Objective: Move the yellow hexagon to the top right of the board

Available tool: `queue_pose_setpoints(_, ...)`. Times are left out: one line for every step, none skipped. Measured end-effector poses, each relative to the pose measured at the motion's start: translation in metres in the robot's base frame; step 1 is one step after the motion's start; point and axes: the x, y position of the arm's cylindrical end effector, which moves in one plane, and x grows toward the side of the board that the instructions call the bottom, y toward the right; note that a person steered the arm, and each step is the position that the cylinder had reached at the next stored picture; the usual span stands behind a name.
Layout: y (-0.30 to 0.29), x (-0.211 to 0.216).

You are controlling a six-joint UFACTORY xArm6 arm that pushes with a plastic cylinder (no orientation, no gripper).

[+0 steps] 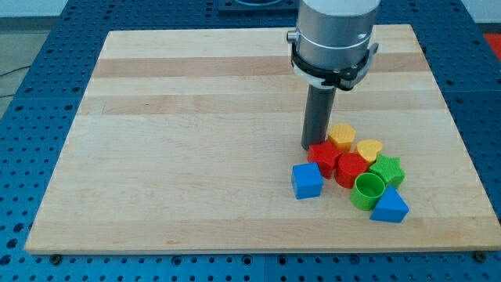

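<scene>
My tip [311, 147] rests just at nine o'clock of the yellow hexagon [341, 135], apparently touching the red block [323, 156] below it. There are no jaws, only the rod. The approach step seems in hand; next, a push toward one o'clock across the worktop [196, 94].

board [196, 117]: wooden | blocks clustered lower right: yellow hexagon [341, 135], red cylinder [351, 168], blue cube [307, 180]

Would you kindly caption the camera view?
My tip rests just left of the yellow hexagon, beside clustered blocks on the board.
</scene>
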Motion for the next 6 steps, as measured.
queue_pose_setpoints(-0.007, -0.004)
queue_pose_setpoints(-0.051, -0.035)
queue_pose_setpoints(-0.035, -0.072)
queue_pose_setpoints(0.002, -0.129)
queue_pose_setpoints(0.104, -0.114)
queue_pose_setpoints(0.183, -0.057)
